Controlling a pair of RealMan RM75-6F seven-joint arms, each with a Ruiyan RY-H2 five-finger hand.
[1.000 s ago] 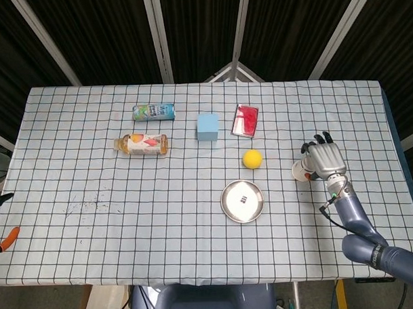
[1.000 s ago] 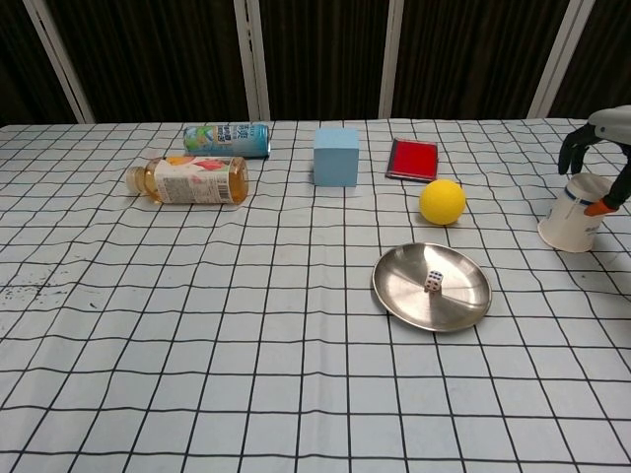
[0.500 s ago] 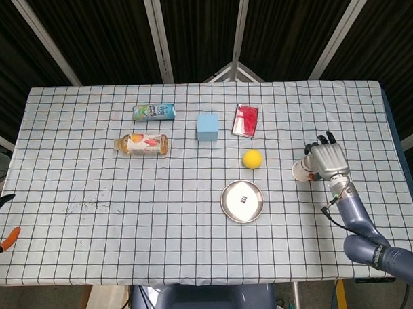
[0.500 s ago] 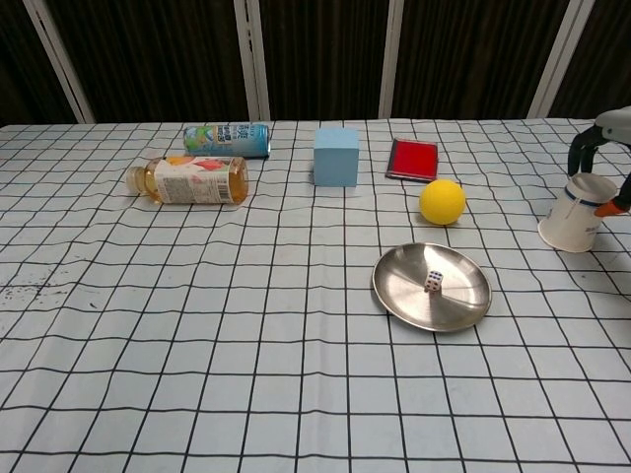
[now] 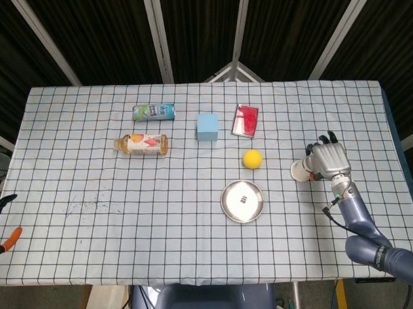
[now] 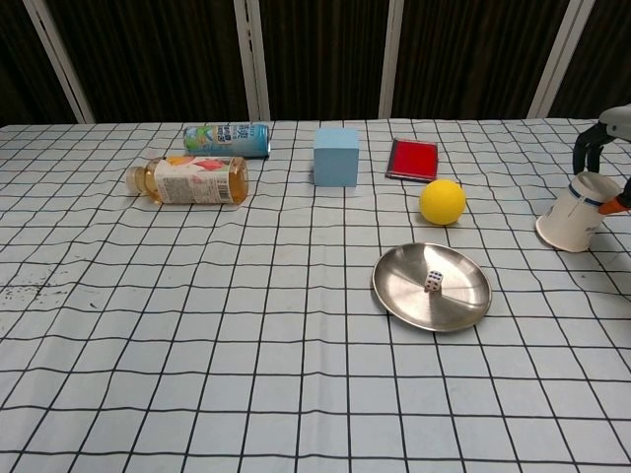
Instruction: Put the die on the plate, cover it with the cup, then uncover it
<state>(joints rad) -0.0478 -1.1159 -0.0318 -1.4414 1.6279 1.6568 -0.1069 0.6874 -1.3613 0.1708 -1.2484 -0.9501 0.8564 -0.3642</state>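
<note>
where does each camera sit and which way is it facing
Head view: sits high, looks steeply down on the whole table; shows the right arm and right hand at the cup.
Chest view: sits low at the near edge, looks slanting down across the cloth toward the dark back wall; only the right hand's fingers show at the right edge.
Shared: plate with die, ball, cup, blue block, bottle, can.

A white cup (image 6: 573, 214) sits under the grey hand (image 5: 328, 160). Beside it lie a silver plate (image 6: 463, 305), a white dotted die (image 6: 433, 282), a yellow ball (image 6: 442, 201), and the desk's (image 6: 197, 345) black-checked white cloth.
</note>
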